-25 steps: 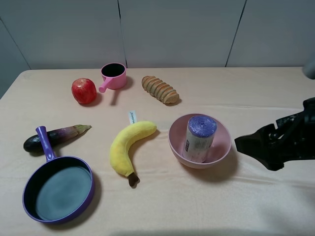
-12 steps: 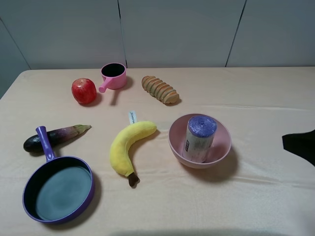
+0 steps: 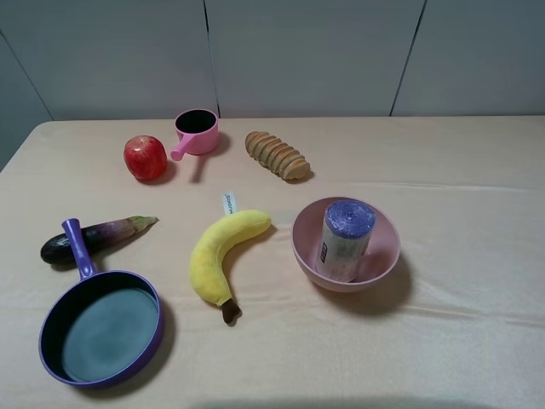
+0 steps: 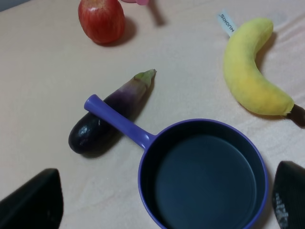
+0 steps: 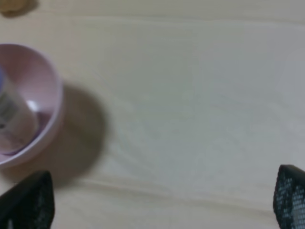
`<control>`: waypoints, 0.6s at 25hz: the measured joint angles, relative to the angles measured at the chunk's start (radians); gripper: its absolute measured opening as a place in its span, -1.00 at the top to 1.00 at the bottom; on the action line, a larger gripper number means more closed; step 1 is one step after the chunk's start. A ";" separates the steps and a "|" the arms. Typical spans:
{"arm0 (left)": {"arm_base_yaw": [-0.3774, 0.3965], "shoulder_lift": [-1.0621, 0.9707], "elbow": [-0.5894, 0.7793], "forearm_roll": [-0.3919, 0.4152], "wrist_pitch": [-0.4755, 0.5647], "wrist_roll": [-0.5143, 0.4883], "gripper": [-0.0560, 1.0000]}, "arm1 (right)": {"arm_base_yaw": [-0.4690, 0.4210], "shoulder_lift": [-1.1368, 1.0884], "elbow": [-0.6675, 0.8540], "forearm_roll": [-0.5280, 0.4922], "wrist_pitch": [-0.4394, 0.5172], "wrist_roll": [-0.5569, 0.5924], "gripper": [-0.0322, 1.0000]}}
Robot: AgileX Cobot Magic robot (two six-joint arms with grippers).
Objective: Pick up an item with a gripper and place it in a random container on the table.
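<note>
The canister (image 3: 346, 240), beige label and purple top, stands tilted inside the pale pink bowl (image 3: 385, 252) at the table's middle right. Neither gripper shows in the exterior high view. In the right wrist view the bowl (image 5: 46, 90) and part of the canister (image 5: 13, 117) sit at one side, and my right gripper (image 5: 159, 202) is open and empty, well apart from the bowl, with only its black fingertips (image 5: 29, 202) showing. My left gripper (image 4: 161, 200) is open and empty above the purple frying pan (image 4: 205, 174).
A purple frying pan (image 3: 102, 324) and an eggplant (image 3: 94, 237) lie front left. A plush banana (image 3: 223, 251) lies left of the bowl. An apple (image 3: 145, 158), a small pink handled pot (image 3: 197, 132) and a bread loaf (image 3: 277, 155) stand at the back.
My right arm has drawn back to the right and left the exterior high view. The canister stays in the bowl. Nothing else has moved.
</note>
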 joint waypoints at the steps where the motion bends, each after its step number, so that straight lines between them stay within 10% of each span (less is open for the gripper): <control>1: 0.000 0.000 0.000 0.000 0.000 0.000 -0.77 | -0.016 -0.011 0.000 -0.001 0.012 -0.001 -0.41; 15: 0.000 0.000 0.000 0.000 0.000 0.000 -0.77 | -0.306 -0.180 0.010 -0.005 0.060 -0.012 -0.41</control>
